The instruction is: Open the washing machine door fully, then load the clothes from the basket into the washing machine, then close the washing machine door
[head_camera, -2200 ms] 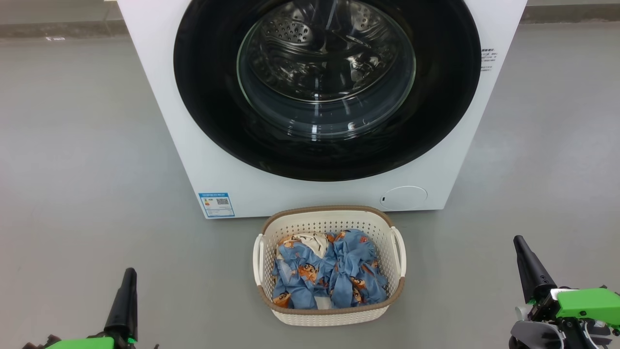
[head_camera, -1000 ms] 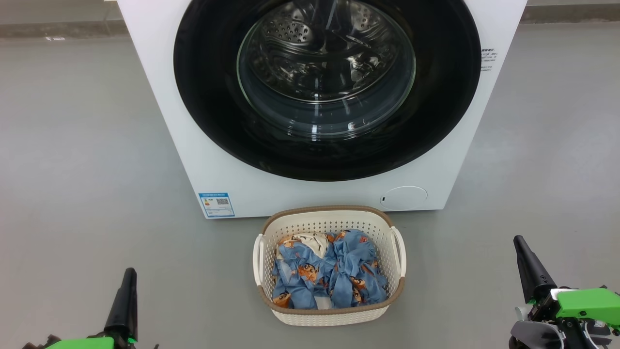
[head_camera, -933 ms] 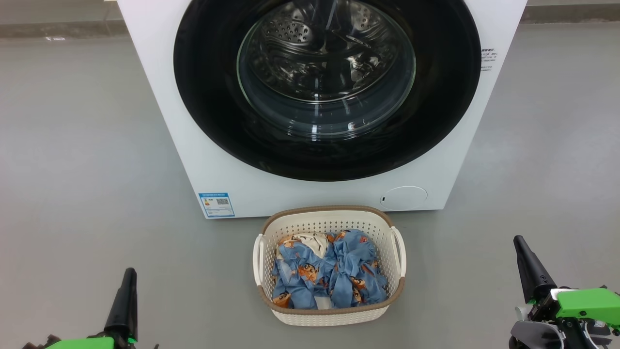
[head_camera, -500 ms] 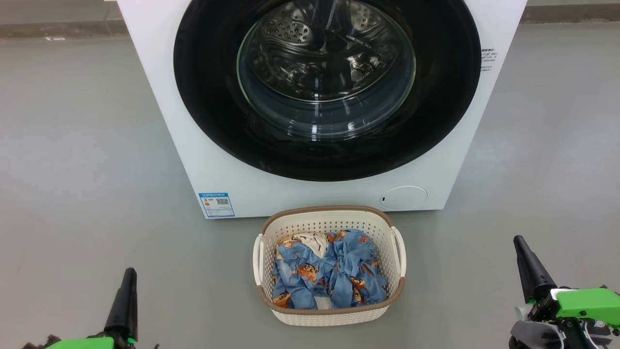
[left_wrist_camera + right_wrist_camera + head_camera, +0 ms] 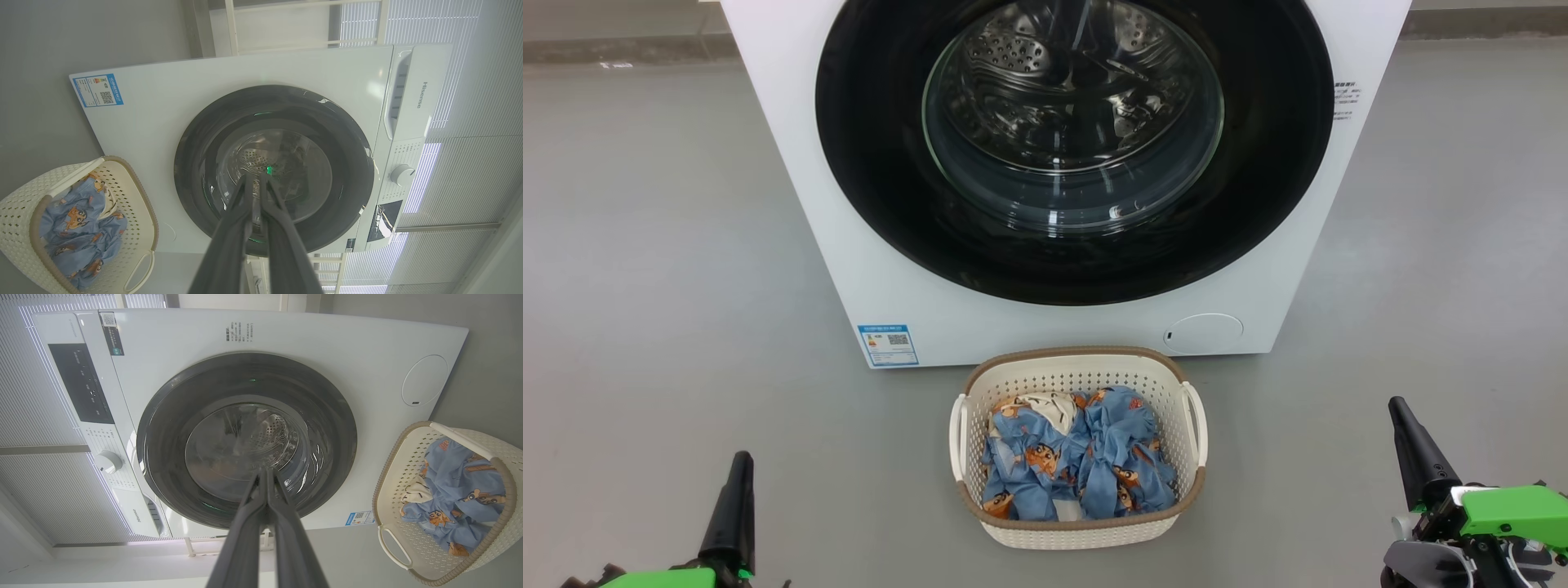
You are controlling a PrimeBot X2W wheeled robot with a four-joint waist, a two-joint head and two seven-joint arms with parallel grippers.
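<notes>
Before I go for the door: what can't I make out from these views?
- Head view: washing machine door, top cut off by the upper edge.
- Wrist views: which side it opens from; the dark glossy rim gives no clue.
- Clothes: bunched in the basket, lower layers hidden.
- Blue label sticker: print too small.

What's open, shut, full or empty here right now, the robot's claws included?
washing machine door: shut.
washing machine: drum looks empty through the glass.
basket: upright on the floor, holding clothes.
clothes: crumpled, in the basket.
left gripper: shut, holding nothing.
right gripper: shut, holding nothing.
</notes>
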